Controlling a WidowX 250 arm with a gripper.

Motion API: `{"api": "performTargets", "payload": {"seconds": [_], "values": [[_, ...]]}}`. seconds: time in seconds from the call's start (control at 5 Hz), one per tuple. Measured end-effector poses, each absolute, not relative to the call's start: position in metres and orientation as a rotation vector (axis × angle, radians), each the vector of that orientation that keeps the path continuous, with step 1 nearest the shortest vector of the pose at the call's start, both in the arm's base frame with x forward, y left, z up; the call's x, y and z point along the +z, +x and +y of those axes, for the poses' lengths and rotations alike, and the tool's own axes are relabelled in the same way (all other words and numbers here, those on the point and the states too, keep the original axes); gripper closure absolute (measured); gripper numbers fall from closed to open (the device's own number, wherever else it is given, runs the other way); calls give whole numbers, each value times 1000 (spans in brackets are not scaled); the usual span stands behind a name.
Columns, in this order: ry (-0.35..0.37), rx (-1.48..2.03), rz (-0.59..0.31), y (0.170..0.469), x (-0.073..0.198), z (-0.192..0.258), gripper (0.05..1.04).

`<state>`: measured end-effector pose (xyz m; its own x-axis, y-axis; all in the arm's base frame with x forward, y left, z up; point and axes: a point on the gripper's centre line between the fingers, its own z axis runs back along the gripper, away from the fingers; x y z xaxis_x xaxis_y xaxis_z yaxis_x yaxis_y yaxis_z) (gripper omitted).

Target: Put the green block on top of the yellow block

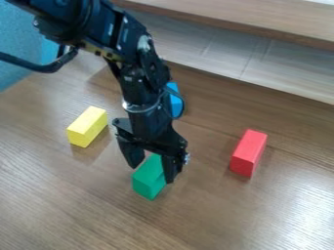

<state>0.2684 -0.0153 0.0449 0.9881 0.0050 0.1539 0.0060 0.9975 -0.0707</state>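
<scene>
The gripper hangs over the lower middle of the table, pointing down, its two fingers apart. Between and just below them lies the green block on the wood; the right finger covers part of its right side, and its far end is hidden under the gripper. Whether the fingers touch it, I cannot tell. To the left and farther back, the yellow block lies on the table, apart from the gripper.
A red block lies on the right side of the wooden table. Just behind the arm is a blue block, partly hidden by it. A raised wooden ledge runs along the back.
</scene>
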Motion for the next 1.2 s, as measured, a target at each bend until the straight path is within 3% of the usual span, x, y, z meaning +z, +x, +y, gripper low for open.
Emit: {"api": "performTargets", "payload": {"seconds": [0.2,0.4,0.6,1.2], "values": [[-49,49,-140,263,34,-11,425],[-43,70,-140,263,33,-10,497],[-49,90,-119,260,34,-5,497],[-57,262,-179,266,69,62,498]]}}
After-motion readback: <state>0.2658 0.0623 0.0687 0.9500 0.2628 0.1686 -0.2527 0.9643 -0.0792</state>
